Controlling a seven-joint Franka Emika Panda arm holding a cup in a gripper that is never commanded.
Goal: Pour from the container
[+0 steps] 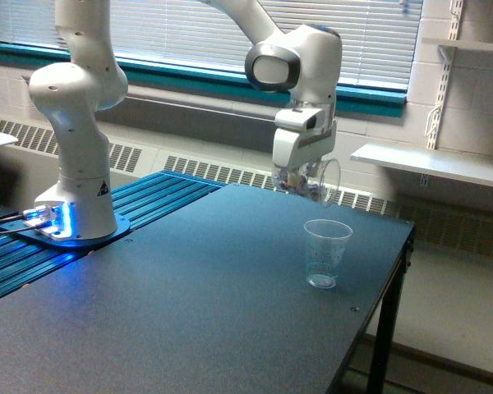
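My gripper [300,177] is shut on the container [314,182], a clear smooth plastic cup held tipped on its side with its wide rim facing the exterior view's right. Small brownish pieces lie inside it near the fingers. It hangs above and a little to the left of a second clear cup [327,254] with faint ribbed lines, which stands upright on the dark table [189,312]. The two cups are apart, with a clear gap between them.
The arm's white base [72,189] stands on a blue-lit ribbed platform at the exterior view's left. The table's right edge [378,304] drops off close to the standing cup. A white shelf [431,164] and a radiator line the back wall.
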